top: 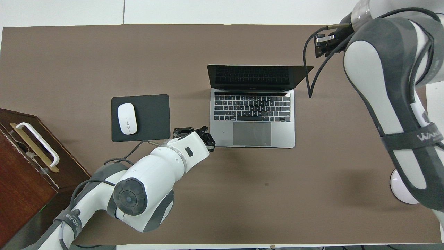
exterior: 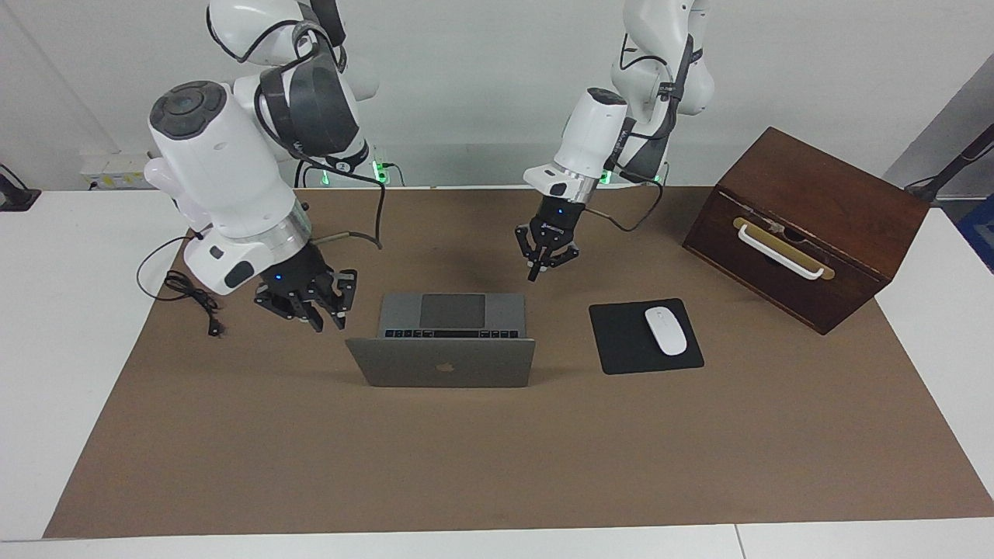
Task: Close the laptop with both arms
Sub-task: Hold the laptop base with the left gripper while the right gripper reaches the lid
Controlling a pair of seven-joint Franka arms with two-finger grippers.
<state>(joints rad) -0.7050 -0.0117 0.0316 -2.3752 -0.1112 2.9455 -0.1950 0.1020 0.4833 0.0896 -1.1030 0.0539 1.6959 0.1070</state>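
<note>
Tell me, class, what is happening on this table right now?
Two robot arms hang near an open laptop on a brown mat. The left gripper, shut, is over the mat by the laptop's base corner. The right gripper is beside the laptop, toward the right arm's end. Neither touches the laptop.
</note>
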